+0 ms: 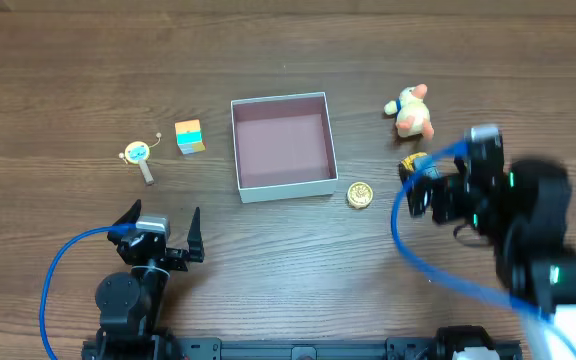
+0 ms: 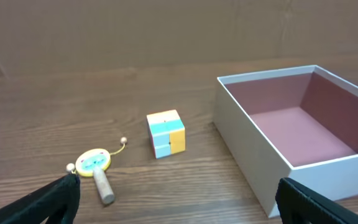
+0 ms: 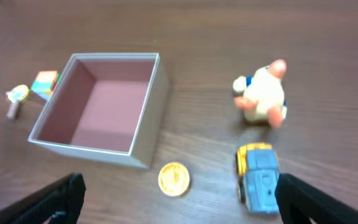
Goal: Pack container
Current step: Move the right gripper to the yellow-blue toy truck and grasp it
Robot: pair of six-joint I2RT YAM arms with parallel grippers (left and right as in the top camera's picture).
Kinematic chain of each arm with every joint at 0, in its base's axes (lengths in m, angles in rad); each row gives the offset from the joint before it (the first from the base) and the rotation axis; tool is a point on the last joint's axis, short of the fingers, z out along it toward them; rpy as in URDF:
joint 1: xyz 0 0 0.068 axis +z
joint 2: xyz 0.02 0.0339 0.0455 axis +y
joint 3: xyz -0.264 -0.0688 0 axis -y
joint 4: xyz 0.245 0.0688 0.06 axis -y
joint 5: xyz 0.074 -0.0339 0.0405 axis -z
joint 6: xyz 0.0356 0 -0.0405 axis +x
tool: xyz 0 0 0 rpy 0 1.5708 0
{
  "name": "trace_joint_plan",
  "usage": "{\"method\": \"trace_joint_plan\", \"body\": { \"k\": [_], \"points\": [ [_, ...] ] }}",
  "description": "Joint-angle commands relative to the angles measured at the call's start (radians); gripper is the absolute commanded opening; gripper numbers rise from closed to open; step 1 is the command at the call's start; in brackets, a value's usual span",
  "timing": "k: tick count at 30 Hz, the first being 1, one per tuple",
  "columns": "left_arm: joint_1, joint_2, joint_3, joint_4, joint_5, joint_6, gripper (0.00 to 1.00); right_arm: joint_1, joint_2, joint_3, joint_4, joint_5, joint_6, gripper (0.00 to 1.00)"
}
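The container sits empty in the middle of the worktop. The left claw and right claw are wide open, holding nothing. The right claw hangs near the little truck. A crooked grab might push it away.

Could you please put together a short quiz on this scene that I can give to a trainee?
1. True or false: the box has nothing inside it.
2. In the overhead view, the gold coin lies off which corner of the box? A upper left; B lower right; C upper right.
3. How many small things lie left of the box in the overhead view, and what are they?
Key: 1 true. 2 B. 3 Two: the colourful cube and the small rattle.
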Motion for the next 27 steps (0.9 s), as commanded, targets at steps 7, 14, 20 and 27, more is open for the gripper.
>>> {"method": "trace_joint_plan", "body": {
  "k": [7, 14, 20, 27],
  "points": [
    [0.007, -0.006, -0.003, 0.002, 0.003, 0.019, 1.00, -0.003, 0.539, 0.439, -0.409, 0.297, -0.153, 1.00],
    [0.007, -0.006, -0.003, 0.002, 0.003, 0.019, 1.00, -0.007, 0.715, 0.439, -0.408, 0.312, -0.150, 1.00],
    [0.007, -0.006, -0.003, 0.002, 0.003, 0.019, 1.00, -0.010, 0.734, 0.428, -0.393, 0.315, -0.151, 1.00],
    [0.007, -0.006, -0.003, 0.002, 0.003, 0.018, 1.00, -0.009, 0.784, 0.346, -0.340, 0.314, -0.230, 1.00]
  ]
}}
